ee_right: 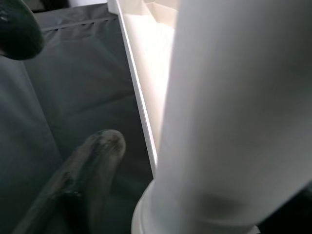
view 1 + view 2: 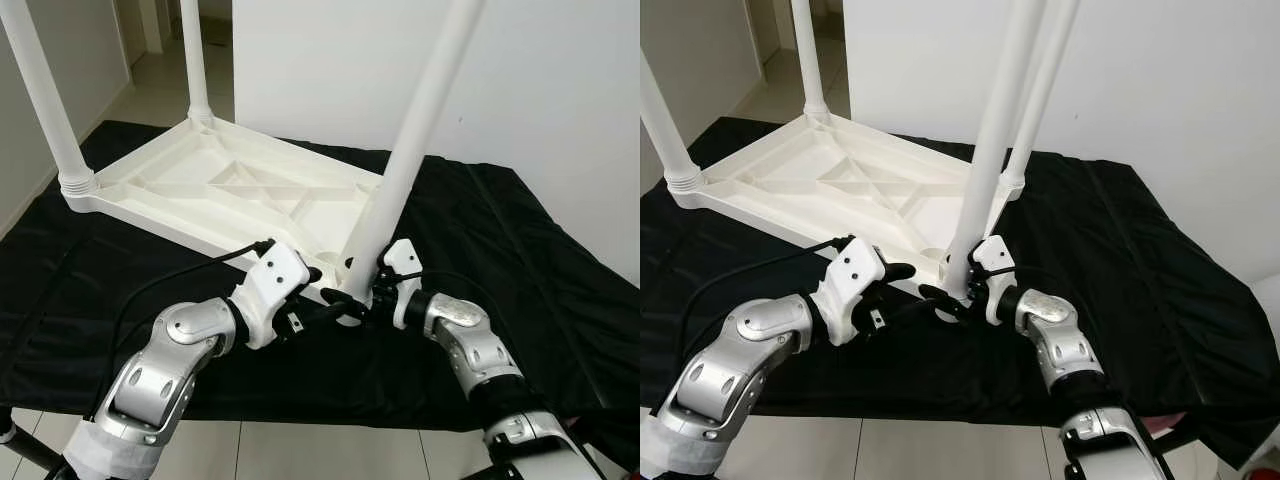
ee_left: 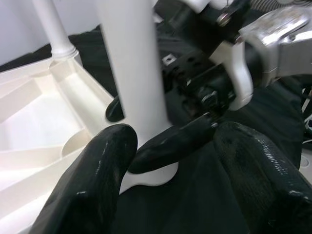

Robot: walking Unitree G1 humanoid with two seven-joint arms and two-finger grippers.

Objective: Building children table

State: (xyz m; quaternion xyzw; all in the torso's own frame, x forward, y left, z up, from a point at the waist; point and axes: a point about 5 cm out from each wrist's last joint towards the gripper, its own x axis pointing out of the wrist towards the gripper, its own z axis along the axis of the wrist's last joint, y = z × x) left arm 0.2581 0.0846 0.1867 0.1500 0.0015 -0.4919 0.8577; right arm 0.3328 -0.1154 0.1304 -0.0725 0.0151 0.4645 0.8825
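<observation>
My right gripper [image 2: 962, 290] is open around the near leg [image 2: 992, 160] just above its foot, w/ one finger [image 3: 168, 144] wrapped across the front of the leg. My left gripper [image 2: 330, 305] sits right beside it at the same corner, fingers [image 3: 95, 180] spread apart and holding nothing, tips close to the leg base [image 3: 151, 173] but I can't tell if they touch. The leg stands tilted, its foot at the near corner of the tabletop [image 2: 230, 190]. The tabletop lies upside down, ribs up, on a black cloth [image 2: 520, 270]. Three other legs stand in their corner sockets: left [image 2: 45, 100], far left [image 2: 195, 60], far right [image 2: 1045, 85]. Cloth covers a low surface; pale tile floor [image 2: 300, 450] at the near edge, white wall [image 2: 560, 90] behind.
</observation>
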